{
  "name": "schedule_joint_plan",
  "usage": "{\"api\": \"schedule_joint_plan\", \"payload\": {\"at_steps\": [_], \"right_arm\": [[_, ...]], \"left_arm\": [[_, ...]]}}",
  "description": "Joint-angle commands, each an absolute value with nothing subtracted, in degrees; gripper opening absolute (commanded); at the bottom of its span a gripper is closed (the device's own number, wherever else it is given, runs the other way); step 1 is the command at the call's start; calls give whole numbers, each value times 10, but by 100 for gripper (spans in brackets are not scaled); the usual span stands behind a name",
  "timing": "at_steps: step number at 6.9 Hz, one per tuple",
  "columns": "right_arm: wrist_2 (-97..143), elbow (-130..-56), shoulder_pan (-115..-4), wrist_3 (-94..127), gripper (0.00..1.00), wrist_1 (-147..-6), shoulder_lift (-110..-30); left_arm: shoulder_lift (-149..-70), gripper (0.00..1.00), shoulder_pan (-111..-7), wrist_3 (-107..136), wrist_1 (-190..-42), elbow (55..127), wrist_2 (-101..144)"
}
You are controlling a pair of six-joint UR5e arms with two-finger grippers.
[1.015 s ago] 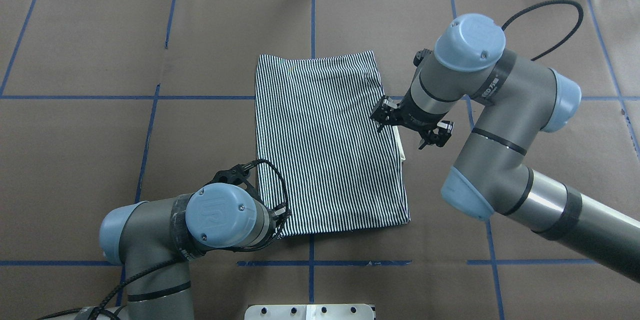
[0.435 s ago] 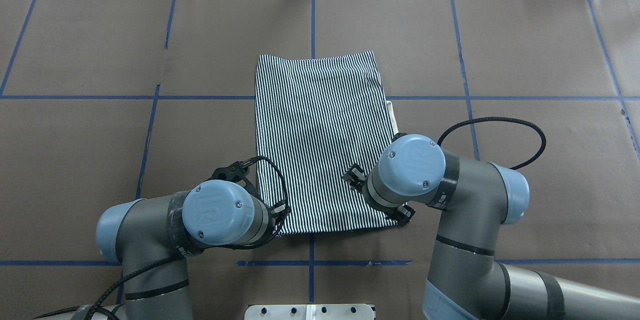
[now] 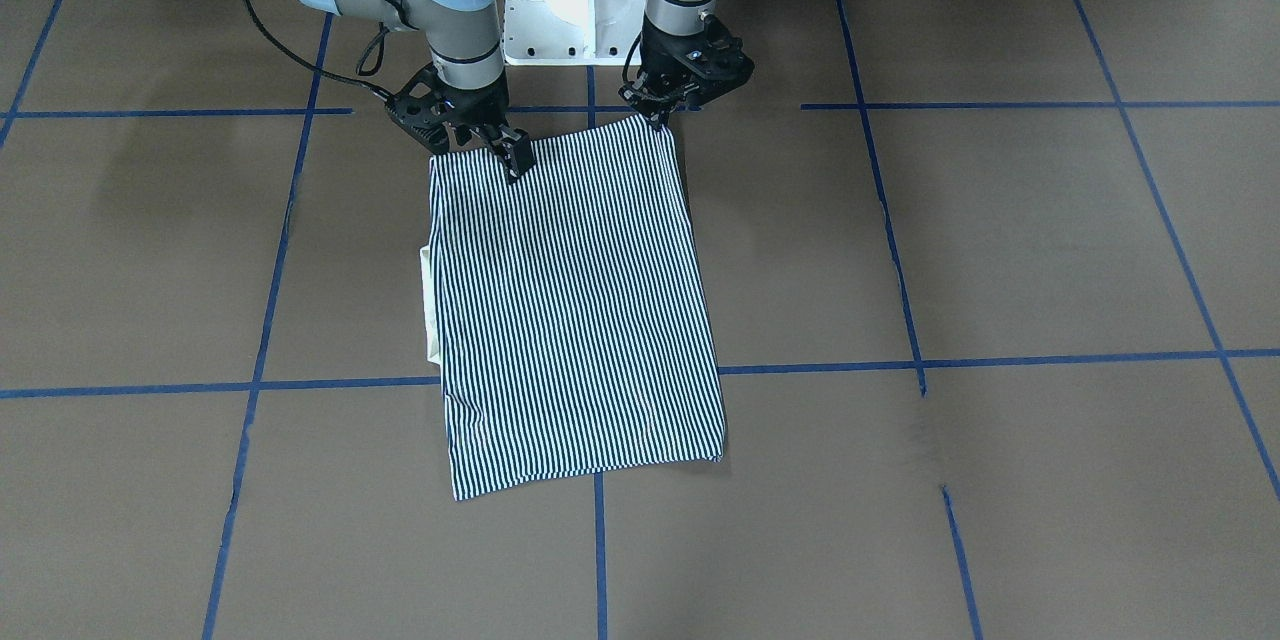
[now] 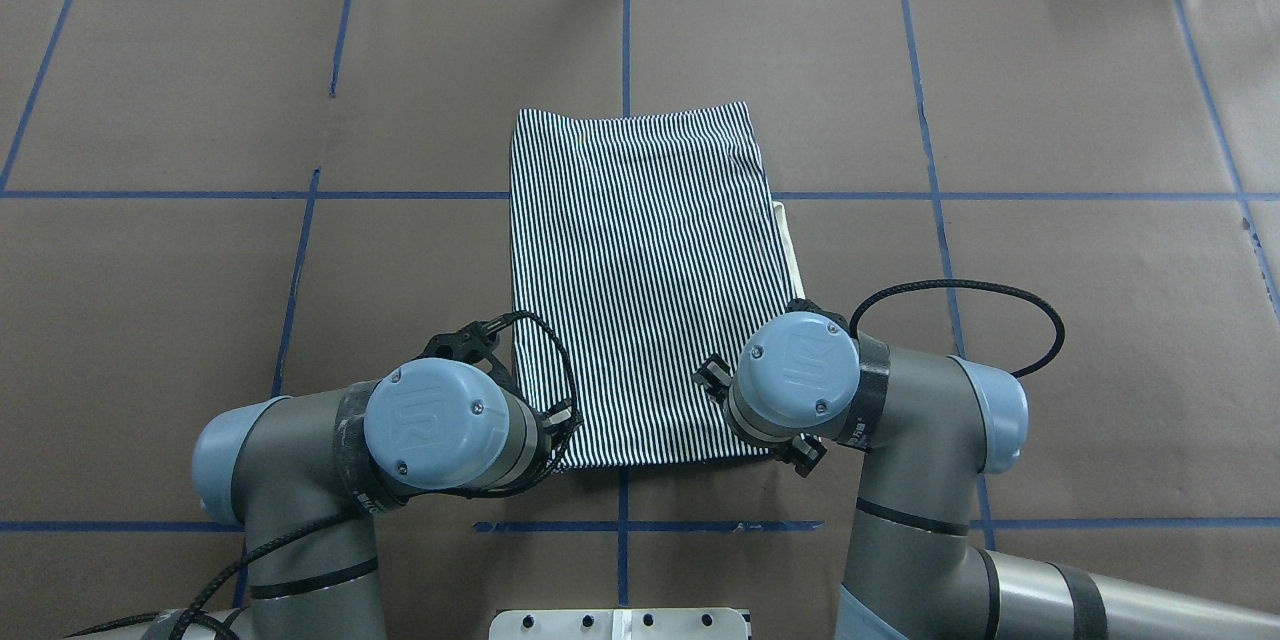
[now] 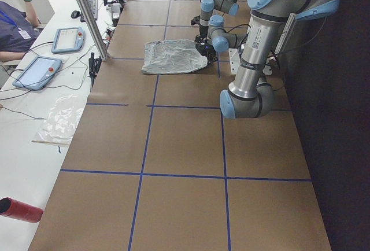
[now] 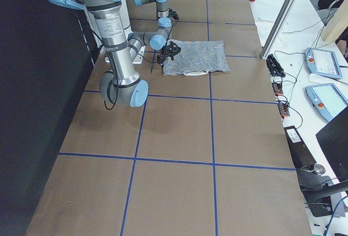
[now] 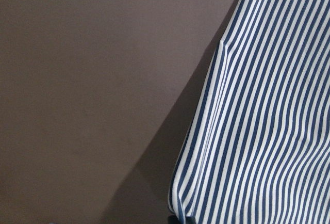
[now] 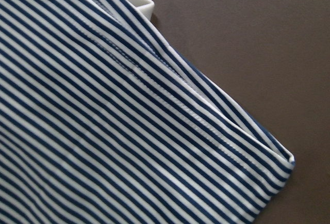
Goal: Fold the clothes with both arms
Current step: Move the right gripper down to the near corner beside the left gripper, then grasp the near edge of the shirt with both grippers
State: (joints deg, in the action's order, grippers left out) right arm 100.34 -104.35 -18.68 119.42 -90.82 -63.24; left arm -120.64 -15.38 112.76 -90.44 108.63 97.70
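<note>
- Shirt (image 4: 640,280) lies flat at mid-worktop (image 4: 150,320).
- Left gripper (image 3: 660,115) pinches its robot-side corner.
- Right gripper (image 3: 512,158) is over the other robot-side corner; it's open, not gripping yet.

Bare table (image 4: 150,320) is left open on both sides of the striped polo shirt (image 4: 640,280) and beyond its far edge. The near edge is blocked by the left gripper (image 3: 660,112), right gripper (image 3: 480,135) and the white pedestal base (image 3: 560,0) behind.
</note>
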Motion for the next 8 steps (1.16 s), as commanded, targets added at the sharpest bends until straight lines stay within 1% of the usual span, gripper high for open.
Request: {"api": "schedule_joint_plan", "payload": {"at_steps": [1,2,3,4,5,6,8], "right_arm": [[1003,-1030,-185,1194,100,-909,-633],[1003,-1028,-185,1194,100,-909,-633],[1003,-1028,-185,1194,98,-909,-634],[1003,-1028,-186,1195,54,-909,-633],[1005,-1028,-185,1194,13,-909,-632],[1005,-1029,-185,1193,0,-909,-631],[1005,-1034,-185,1194,0,-909,-628]], "left_arm": [[-1207,0,-154,1128,-904,1086,977],[-1208,0,-154,1128,-905,1086,977],[-1209,0,-153,1128,-905,1086,977],[-1209,0,-153,1128,-905,1086,977],[-1209,0,-153,1128,-904,1086,977],[-1208,0,-153,1128,-904,1086,977],[-1208,0,-154,1128,-904,1086,977]]}}
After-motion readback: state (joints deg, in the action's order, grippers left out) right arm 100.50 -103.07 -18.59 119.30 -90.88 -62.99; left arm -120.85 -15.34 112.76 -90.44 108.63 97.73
